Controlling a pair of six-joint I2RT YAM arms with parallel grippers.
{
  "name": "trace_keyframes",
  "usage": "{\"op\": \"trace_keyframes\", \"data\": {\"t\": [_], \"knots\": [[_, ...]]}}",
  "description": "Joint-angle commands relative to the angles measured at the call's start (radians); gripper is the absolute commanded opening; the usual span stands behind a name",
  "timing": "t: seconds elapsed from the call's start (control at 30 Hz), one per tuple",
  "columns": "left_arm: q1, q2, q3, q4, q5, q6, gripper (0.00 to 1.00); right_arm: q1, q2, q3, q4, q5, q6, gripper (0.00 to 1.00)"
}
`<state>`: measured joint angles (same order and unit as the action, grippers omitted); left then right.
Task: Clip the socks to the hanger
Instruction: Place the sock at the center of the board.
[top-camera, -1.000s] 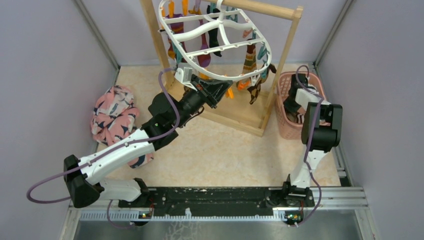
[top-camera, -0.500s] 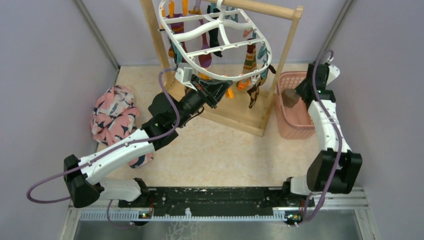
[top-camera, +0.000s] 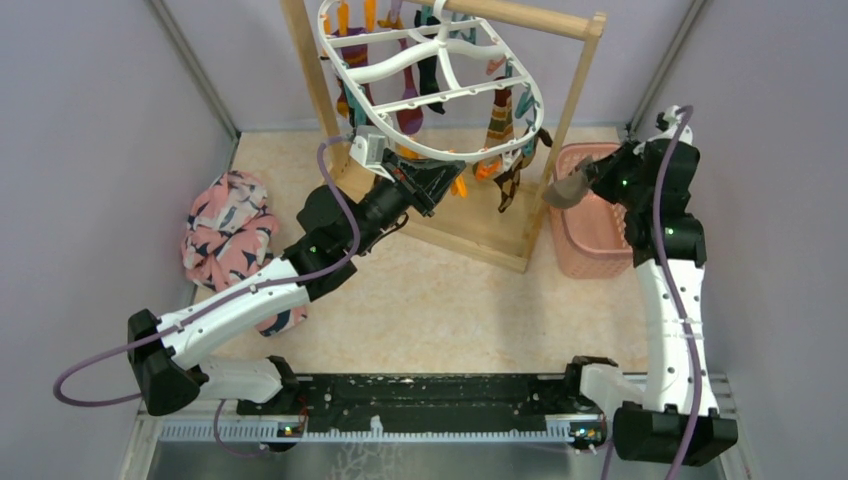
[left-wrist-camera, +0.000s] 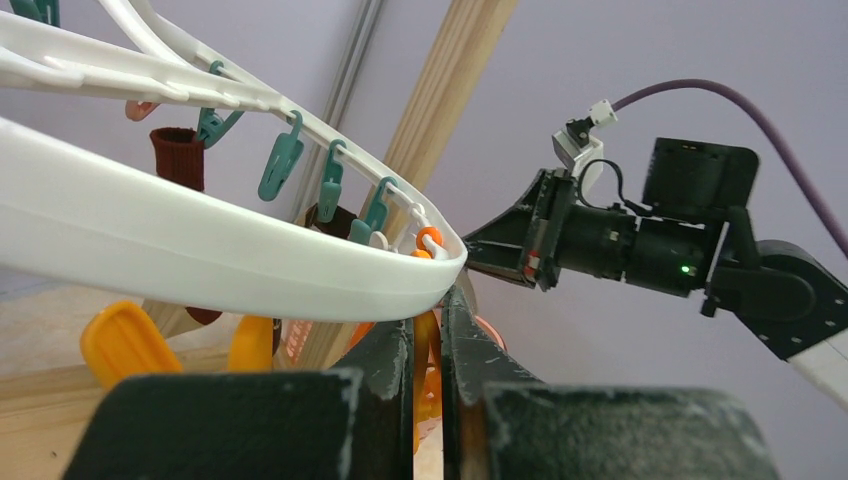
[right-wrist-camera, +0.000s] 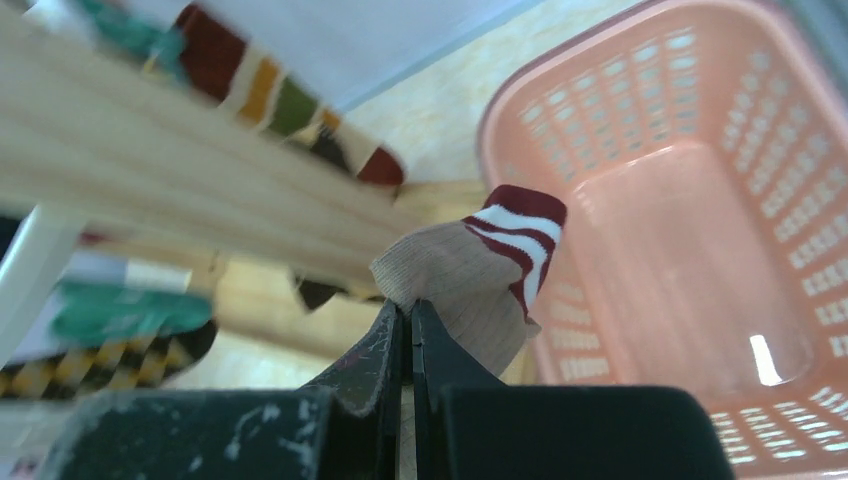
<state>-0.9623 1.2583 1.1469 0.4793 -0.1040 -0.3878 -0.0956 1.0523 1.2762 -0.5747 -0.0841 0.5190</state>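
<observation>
The left end effector (left-wrist-camera: 432, 318) is pinched almost closed on an orange clip (left-wrist-camera: 428, 350) under the near rim of the hanger (left-wrist-camera: 200, 260), which hangs from the wooden rack (top-camera: 575, 90). The right end effector (right-wrist-camera: 408, 312) is clamped on a tan striped sock (right-wrist-camera: 470, 275) above the left edge of the pink basket (right-wrist-camera: 700, 120).

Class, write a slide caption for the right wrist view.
Right end effector pinches a tan striped sock beside the pink basket.

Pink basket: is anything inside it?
The pink basket looks empty: only its bare lattice floor and walls show. The striped tan sock pinched in the right fingers hides one corner, so that bit cannot be seen.
</observation>
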Motion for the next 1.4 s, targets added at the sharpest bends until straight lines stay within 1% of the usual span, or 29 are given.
{"op": "trace_keyframes", "data": {"t": [0.0, 0.07, 0.13, 0.27, 0.37, 0.53, 0.7, 0.87, 0.9, 0.97, 1.03, 1.07, 1.1, 1.17, 1.23, 1.37], "knots": [[0.0, 0.011, 0.003, -0.016, 0.012, 0.013, 0.0, 0.081, -0.064, 0.048, -0.094, -0.194, -0.066, 0.0], [0.0, 0.02, 0.01, -0.016, 0.015, 0.012, 0.0, 0.186, -0.061, 0.057, -0.147, -0.167, -0.094, 0.0], [0.001, 0.026, 0.016, -0.017, 0.016, 0.012, 0.0, 0.296, -0.07, 0.028, -0.154, -0.134, -0.091, 0.0], [0.0, 0.028, 0.017, -0.022, 0.005, 0.016, 0.0, 0.467, -0.067, -0.056, -0.109, -0.069, -0.056, 0.0], [0.001, 0.024, 0.015, -0.027, -0.002, 0.02, 0.0, 0.555, -0.04, -0.113, -0.06, -0.022, -0.038, 0.0], [0.0, 0.019, 0.016, -0.035, -0.008, 0.022, 0.0, 0.571, 0.039, -0.257, 0.1, -0.037, -0.027, 0.0], [0.0, 0.013, 0.016, -0.046, -0.016, 0.031, 0.0, 0.579, 0.14, -0.328, 0.222, -0.092, -0.006, 0.0], [0.001, -0.002, 0.004, -0.044, -0.029, 0.038, 0.0, 0.593, 0.211, -0.338, 0.245, -0.052, -0.018, 0.0], [0.0, -0.001, 0.002, -0.044, -0.029, 0.038, 0.0, 0.596, 0.229, -0.339, 0.244, -0.054, -0.024, 0.06], [0.0, -0.002, 0.002, -0.044, -0.028, 0.039, 0.0, 0.603, 0.254, -0.342, 0.235, -0.047, -0.037, 0.23], [0.0, -0.002, -0.001, -0.045, -0.028, 0.04, 0.0, 0.608, 0.255, -0.347, 0.209, 0.002, -0.041, 0.36], [0.0, -0.003, -0.002, -0.045, -0.028, 0.04, 0.0, 0.608, 0.245, -0.351, 0.2, 0.034, -0.043, 0.44], [0.0, -0.004, -0.005, -0.045, -0.029, 0.04, 0.0, 0.608, 0.231, -0.353, 0.189, 0.07, -0.047, 0.54], [0.0, -0.005, -0.009, -0.045, -0.03, 0.04, 0.0, 0.608, 0.199, -0.352, 0.171, 0.134, -0.048, 0.65], [0.0, -0.002, -0.008, -0.044, -0.028, 0.038, 0.0, 0.608, 0.176, -0.345, 0.15, 0.184, -0.048, 0.7], [0.0, 0.005, -0.01, -0.038, -0.016, 0.03, 0.0, 0.607, 0.172, -0.351, 0.13, 0.234, -0.027, 0.73]]}}
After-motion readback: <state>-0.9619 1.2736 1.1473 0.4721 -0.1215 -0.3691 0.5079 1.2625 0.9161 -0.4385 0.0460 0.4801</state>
